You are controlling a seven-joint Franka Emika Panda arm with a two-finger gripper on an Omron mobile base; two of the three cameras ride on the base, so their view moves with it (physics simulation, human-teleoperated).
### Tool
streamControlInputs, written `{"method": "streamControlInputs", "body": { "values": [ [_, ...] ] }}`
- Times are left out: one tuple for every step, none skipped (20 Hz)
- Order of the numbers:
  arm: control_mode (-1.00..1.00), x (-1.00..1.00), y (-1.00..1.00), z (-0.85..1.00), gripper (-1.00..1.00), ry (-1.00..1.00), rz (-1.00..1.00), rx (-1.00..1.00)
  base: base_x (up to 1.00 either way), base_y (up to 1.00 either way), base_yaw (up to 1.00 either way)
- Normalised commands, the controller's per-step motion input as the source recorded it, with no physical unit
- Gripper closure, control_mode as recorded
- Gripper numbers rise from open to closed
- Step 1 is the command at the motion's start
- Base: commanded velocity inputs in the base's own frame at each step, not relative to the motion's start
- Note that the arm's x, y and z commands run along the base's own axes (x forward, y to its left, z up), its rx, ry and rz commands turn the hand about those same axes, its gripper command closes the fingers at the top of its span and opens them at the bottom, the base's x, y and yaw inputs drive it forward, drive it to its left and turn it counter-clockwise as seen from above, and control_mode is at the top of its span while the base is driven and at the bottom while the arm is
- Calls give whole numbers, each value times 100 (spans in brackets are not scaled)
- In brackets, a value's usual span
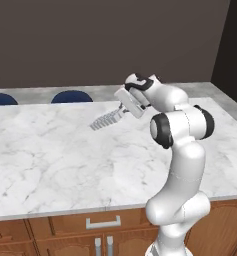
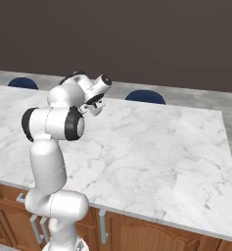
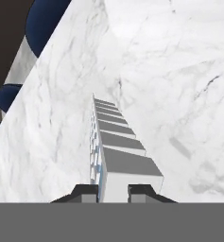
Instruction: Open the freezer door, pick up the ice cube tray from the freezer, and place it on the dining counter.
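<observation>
I have the arm reaching out over the dining counter [image 1: 50, 150], its white marble top with grey veins spread wide above the brown wooden cabinets [image 1: 65, 232]. The gripper [image 1: 121, 111] is pinched narrow on one end of the ice cube tray [image 1: 104, 120], which sticks out from the fingers toward the far left side of the counter, tilted slightly downward and held in the air above the marble. In the hand view the tray [image 3: 118, 146] runs straight away from the two dark fingertips [image 3: 87, 193], turned on edge so I see its stepped compartments in a row. Beyond the far edge of the counter, two dark blue chair backs [image 1: 71, 96] show against the grey floor.
</observation>
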Motion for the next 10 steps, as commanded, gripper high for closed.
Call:
{"method": "streamControlInputs", "body": {
  "values": [
    [-100,29,10,-41,100,-7,0,-1,0,0,0],
    [-100,26,9,-36,100,-9,0,-1,0,0,0],
    [-100,23,4,-31,100,-11,0,0,0,0,0],
    [-100,17,0,-21,100,-13,0,0,0,0,0],
    [-100,13,0,-21,100,-13,0,0,0,0,0],
    [-100,8,0,-25,100,-13,0,0,0,0,0],
    [-100,6,0,-27,100,-12,0,0,0,0,0],
    [-100,0,0,-29,100,-13,0,0,0,0,0],
    [-100,0,0,-30,100,-11,0,0,0,0,0],
    [-100,0,0,-28,100,-7,0,0,0,0,0]
  ]
}}
